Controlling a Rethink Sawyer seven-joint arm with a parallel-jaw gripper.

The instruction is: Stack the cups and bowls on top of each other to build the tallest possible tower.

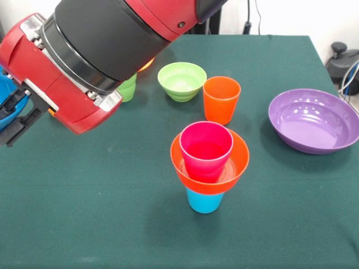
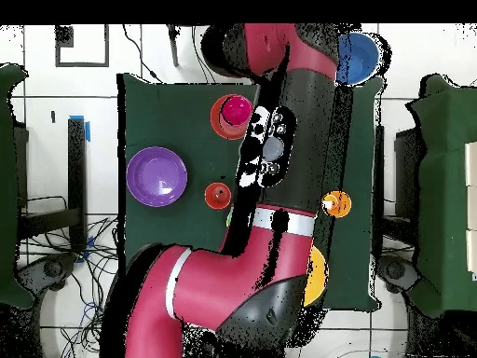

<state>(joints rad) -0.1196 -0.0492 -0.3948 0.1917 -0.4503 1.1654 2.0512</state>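
While the arm (image 1: 95,50) was stretched over the table (image 1: 84,213), this much was noted:

Tower: magenta cup (image 1: 206,149) was set upright in orange bowl (image 1: 210,168), bowl was seated on light blue cup (image 1: 204,200); seen approx. table centre, front view.
Orange cup (image 1: 221,99): upright, at 12 o'clock from tower, nr but apart.
Lt green bowl (image 1: 182,80): at 9 o'clock of orange cup, just beside.
Green cup (image 1: 128,88): at 9 o'clock of that bowl, partly hidden by arm.
Purple bowl (image 1: 313,120): at 2 o'clock from tower, well apart.
Gripper (image 1: 15,115): at lt edge, holding the blue bowl; jaws closed on it.
Overhead: blue bowl (image 2: 358,56) at 1 o'clock, yellow bowl (image 2: 317,276) at 5 o'clock.
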